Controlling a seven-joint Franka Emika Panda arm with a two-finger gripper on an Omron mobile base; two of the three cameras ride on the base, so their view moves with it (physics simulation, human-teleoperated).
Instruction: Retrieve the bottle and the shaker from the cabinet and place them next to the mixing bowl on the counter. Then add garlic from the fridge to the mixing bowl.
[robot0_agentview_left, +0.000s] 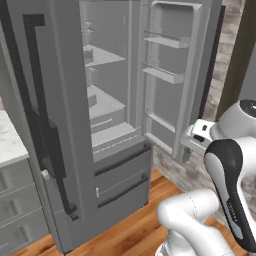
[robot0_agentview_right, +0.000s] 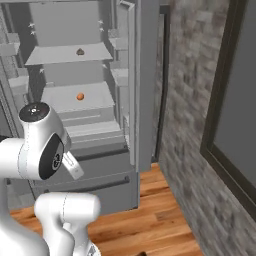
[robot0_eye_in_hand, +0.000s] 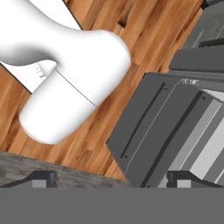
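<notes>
The fridge (robot0_agentview_left: 107, 105) stands in front of me with its right door (robot0_agentview_left: 170, 75) swung open. On an upper shelf lies a small brownish bulb with a pointed top (robot0_agentview_right: 80, 51), the garlic by its shape. A small orange thing (robot0_agentview_right: 80, 96) sits one shelf lower. My gripper (robot0_eye_in_hand: 111, 179) is open, its fingertips (robot0_eye_in_hand: 43, 178) wide apart and nothing between them. It points down at the wooden floor and the fridge's bottom drawers (robot0_eye_in_hand: 148, 127), low beside the open door. The bottle, the shaker and the mixing bowl are out of view.
The fridge's left door (robot0_agentview_left: 45, 125), with its long dark handle, is open too. A marble counter (robot0_agentview_left: 7, 145) over grey drawers stands at the far left. A brick wall (robot0_agentview_right: 185, 110) with a dark window frame (robot0_agentview_right: 220, 100) runs along the right, close to the open door.
</notes>
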